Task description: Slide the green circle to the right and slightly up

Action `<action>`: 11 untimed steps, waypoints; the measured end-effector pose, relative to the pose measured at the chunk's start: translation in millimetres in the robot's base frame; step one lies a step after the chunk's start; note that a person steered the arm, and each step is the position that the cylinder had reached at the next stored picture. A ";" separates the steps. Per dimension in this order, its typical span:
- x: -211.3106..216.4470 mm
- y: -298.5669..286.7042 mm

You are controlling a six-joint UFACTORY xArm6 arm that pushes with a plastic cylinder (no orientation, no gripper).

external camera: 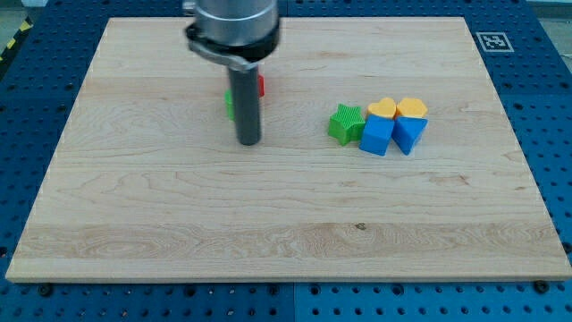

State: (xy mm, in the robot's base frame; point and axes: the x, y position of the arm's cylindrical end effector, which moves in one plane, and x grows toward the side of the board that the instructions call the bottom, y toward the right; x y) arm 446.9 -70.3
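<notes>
The green circle (229, 105) shows only as a green sliver at the rod's left edge; most of it is hidden behind the rod. A red block (261, 85) peeks out at the rod's right edge, its shape hidden. My tip (248, 141) rests on the board just below and slightly right of the green circle. I cannot tell whether it touches the block.
A cluster sits to the right: a green star (345, 123), a blue cube (378, 137), a blue triangular block (410, 133), a yellow heart (382, 109) and a yellow block (412, 108). The wooden board (286, 233) lies on a blue perforated table.
</notes>
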 end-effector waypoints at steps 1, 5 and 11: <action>-2.3 -43.4; -56.5 2.9; -18.4 87.9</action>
